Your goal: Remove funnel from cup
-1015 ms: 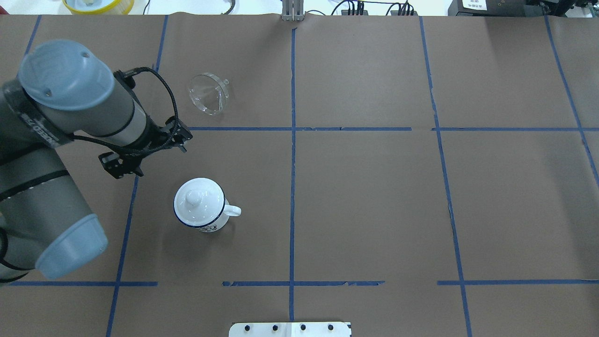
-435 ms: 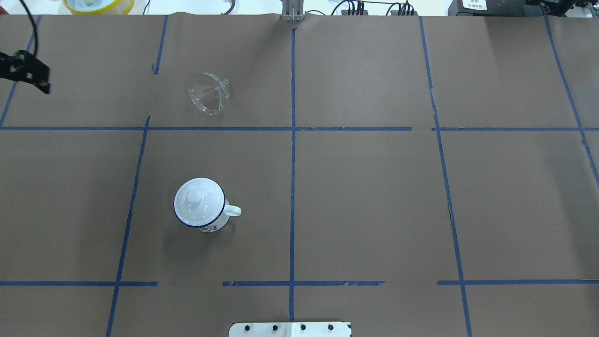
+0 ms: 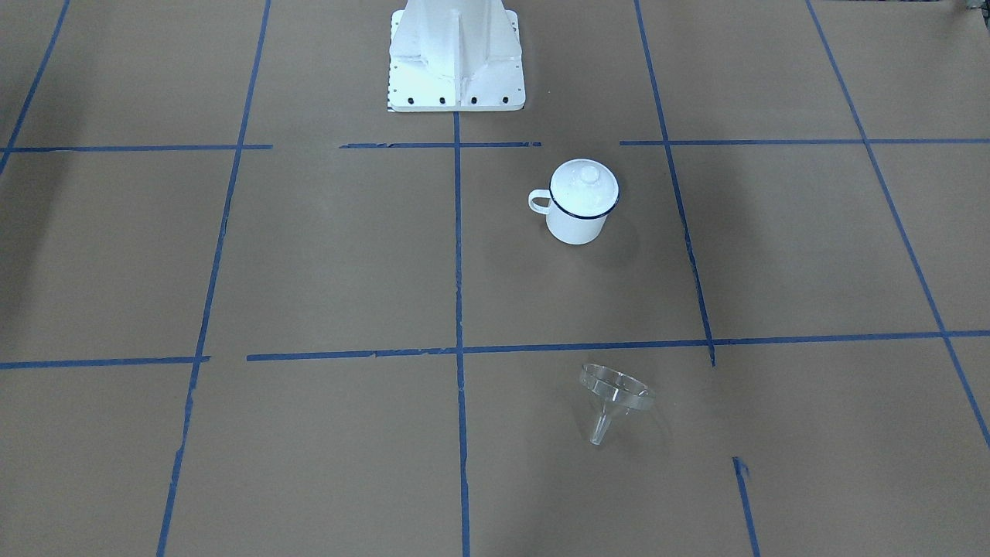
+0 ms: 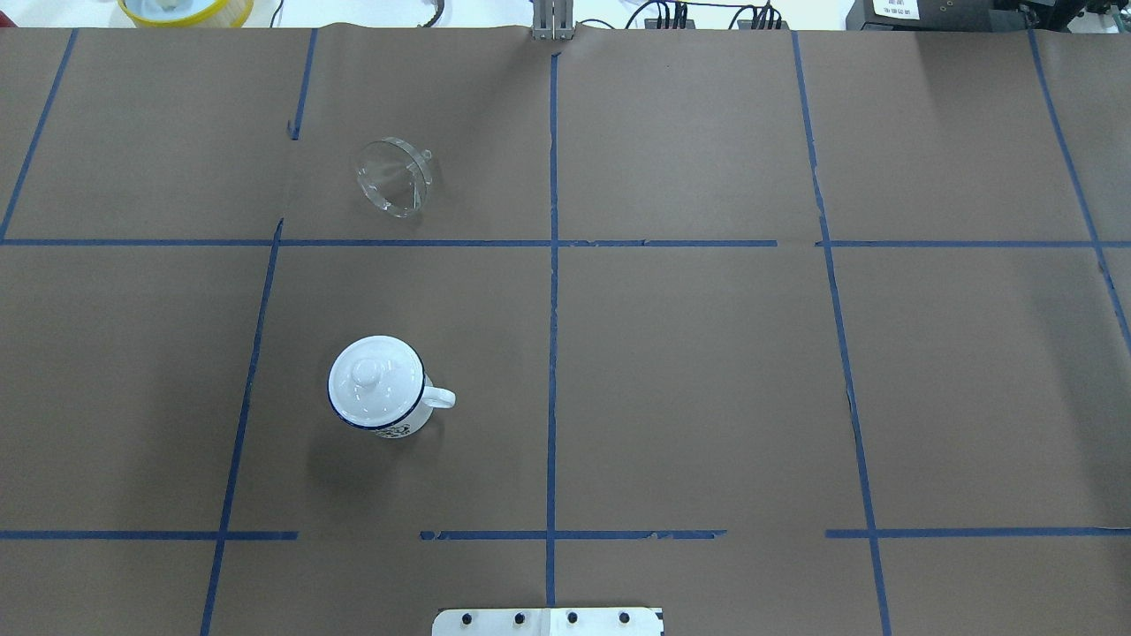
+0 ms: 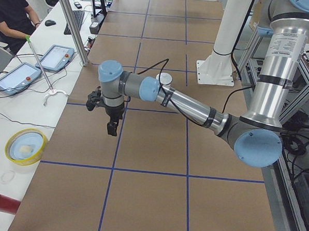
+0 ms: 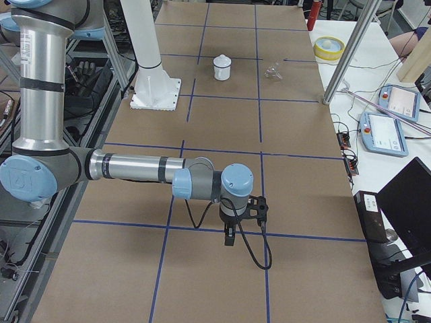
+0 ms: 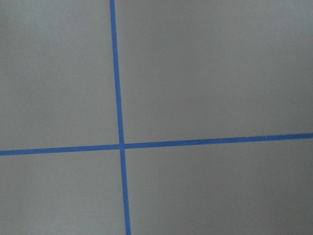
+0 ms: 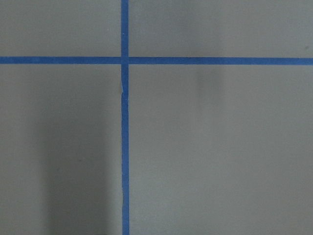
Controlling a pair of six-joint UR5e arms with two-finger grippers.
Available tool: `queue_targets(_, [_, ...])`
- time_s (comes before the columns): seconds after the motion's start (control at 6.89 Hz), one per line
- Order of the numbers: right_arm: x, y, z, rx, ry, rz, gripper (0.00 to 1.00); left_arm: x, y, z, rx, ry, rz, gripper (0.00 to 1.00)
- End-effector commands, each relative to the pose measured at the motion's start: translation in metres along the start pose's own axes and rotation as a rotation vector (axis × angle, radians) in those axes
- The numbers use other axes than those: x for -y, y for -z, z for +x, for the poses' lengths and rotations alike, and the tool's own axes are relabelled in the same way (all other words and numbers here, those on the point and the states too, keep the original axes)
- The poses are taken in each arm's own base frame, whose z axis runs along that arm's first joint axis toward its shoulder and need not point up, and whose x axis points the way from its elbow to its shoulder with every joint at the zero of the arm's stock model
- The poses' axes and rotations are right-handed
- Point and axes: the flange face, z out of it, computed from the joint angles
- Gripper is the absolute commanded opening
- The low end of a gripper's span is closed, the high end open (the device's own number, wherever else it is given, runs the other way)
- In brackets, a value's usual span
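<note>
Judged complete: funnel (image 4: pixel 395 181) on its side at 12 o'clock, well apart from cup (image 4: pixel 375 386); nothing further called for; left gripper (image 5: pixel 109 115), right gripper (image 6: pixel 230 235) aside, jaws open.

The table (image 4: pixel 707 353), papered brown and gridded with blue tape (image 4: pixel 552 353), carries an upright white cup (image 4: pixel 380 389) and, well apart, a clear funnel (image 4: pixel 395 179) on its side.

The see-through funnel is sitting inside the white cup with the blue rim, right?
Not quite. The funnel lies tipped over on the table, apart from the cup, in the next taped square farther from the robot. The overhead exterior view shows it. The cup is white with a blue rim, and a white lid covers it.
</note>
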Motion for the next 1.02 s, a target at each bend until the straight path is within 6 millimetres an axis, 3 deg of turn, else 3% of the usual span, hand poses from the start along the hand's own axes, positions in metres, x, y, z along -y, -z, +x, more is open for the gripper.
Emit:
queue_targets(0.0, [0.0,0.0,0.0,0.0,0.0,0.0,1.0,-0.08,-0.06,-0.079,-0.038,-0.026,0.023,1.0])
queue_targets(0.15, [0.0,0.0,0.0,0.0,0.001,0.001,1.0,-0.103,-0.058,-0.084,-0.057,-0.003,0.025,1.0])
queue_targets(0.29, [0.0,0.0,0.0,0.0,0.0,0.0,1.0,-0.146,-0.065,-0.09,-0.072,0.056,0.001,1.0])
queue_targets(0.44, [0.0,0.0,0.0,0.0,0.0,0.0,1.0,-0.15,-0.068,-0.093,-0.068,0.09,-0.006,1.0])
queue_targets(0.87, [0.0,0.0,0.0,0.0,0.001,0.001,1.0,-0.134,-0.055,-0.084,-0.06,0.105,-0.018,1.0])
